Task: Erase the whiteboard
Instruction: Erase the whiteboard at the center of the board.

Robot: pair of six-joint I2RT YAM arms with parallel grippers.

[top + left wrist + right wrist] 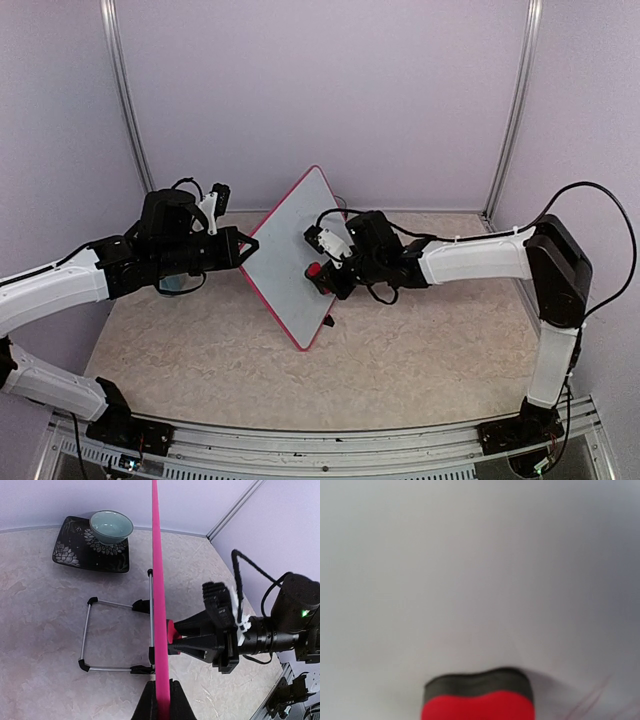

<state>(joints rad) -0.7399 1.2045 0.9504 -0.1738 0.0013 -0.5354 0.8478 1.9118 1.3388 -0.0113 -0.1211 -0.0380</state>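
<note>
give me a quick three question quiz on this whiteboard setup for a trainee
1. True or false: the whiteboard lies flat.
2. Which one clamps the board's pink frame? A left gripper, B right gripper
3. Fill in: the right gripper presses a red ____ against the board's white face.
Key: 1 false, it is held up on edge; 2 A; 3 eraser

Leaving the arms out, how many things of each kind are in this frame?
Whiteboard: 1
Eraser: 1
Bowl: 1
Dark plate: 1
Wire stand (attached to the board or not, cannot tell): 1
Total: 5
</note>
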